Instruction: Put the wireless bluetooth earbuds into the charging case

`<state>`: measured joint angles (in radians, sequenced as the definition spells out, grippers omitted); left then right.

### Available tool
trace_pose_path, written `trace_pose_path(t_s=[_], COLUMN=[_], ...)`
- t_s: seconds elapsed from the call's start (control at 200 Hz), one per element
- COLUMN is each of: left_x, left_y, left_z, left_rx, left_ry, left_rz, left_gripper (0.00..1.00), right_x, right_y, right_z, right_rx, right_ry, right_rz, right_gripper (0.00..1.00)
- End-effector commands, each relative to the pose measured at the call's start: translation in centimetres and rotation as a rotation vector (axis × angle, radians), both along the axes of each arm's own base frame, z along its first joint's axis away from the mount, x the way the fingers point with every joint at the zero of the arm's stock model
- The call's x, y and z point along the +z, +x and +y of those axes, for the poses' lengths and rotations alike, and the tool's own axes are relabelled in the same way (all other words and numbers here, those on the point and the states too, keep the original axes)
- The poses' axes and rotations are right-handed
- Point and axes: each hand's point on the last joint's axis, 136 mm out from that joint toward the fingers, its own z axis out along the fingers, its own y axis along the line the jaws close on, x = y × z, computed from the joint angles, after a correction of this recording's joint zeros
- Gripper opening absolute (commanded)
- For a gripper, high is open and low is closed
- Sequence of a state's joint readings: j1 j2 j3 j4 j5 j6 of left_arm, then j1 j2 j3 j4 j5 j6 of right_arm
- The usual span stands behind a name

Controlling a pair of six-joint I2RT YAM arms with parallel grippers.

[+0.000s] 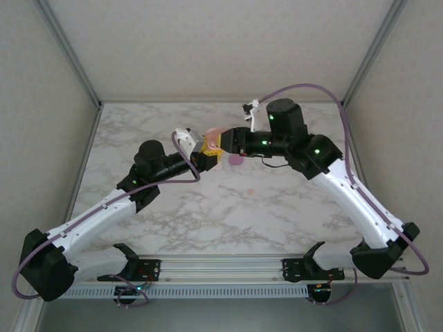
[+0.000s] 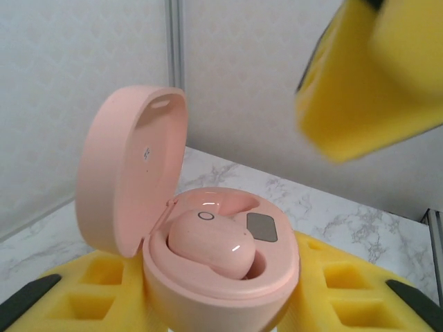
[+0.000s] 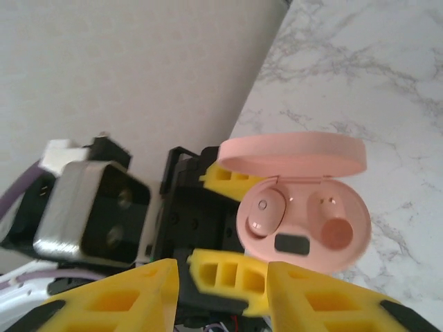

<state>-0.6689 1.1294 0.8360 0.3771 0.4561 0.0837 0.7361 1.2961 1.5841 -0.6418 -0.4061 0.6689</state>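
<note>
Charging case [image 3: 297, 207], one earbud [image 3: 265, 211] seated, is being clamped by the left gripper [image 1: 208, 153] just ahead of the partly open, empty right gripper [image 3: 221, 271], its vacant socket [image 3: 331, 218] rightward.

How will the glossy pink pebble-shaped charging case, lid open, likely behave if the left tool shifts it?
The glossy pink plastic charging case looks rounded and smooth, so it may slip or twist between the left tool's yellow fingers. Its upright hinged lid could swing shut if bumped. The pink earbud seated inside might fall out if tipped.
</note>
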Motion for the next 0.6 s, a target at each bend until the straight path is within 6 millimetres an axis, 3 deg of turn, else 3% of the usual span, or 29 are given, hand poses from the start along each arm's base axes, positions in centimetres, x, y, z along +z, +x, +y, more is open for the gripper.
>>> trace_pose_path(t_s=[0.0, 0.135, 0.225, 0.315, 0.43, 0.596], left_x=[1.8, 2.0, 2.1, 2.3, 2.6, 3.3], left_y=[-0.6, -0.9, -1.3, -1.8, -2.4, -2.9], left_z=[0.4, 0.9, 1.5, 2.0, 2.7, 3.4], left_rx=[0.013, 0.022, 0.036, 0.044, 0.050, 0.068], left_ry=[-0.035, -0.037, -0.041, -0.047, -0.058, -0.074], left_rz=[-0.064, -0.065, -0.063, -0.061, -0.053, -0.060], left_gripper=[0.24, 0.24, 0.24, 0.24, 0.24, 0.24], right_x=[2.4, 1.5, -1.2, -4.9, -10.8, -19.7], right_y=[-0.7, 0.7, 2.0, 3.0, 3.9, 4.8], right_z=[-3.1, -8.5, -13.2, -15.6, -15.9, -13.1], right_rx=[-0.082, -0.328, -0.519, -0.570, -0.508, -0.307], right_ry=[-0.024, -0.138, -0.272, -0.361, -0.426, -0.534], right_rz=[-0.141, -0.252, -0.252, -0.169, 0.001, 0.239], right_gripper=[0.40, 0.42, 0.44, 0.47, 0.50, 0.51])
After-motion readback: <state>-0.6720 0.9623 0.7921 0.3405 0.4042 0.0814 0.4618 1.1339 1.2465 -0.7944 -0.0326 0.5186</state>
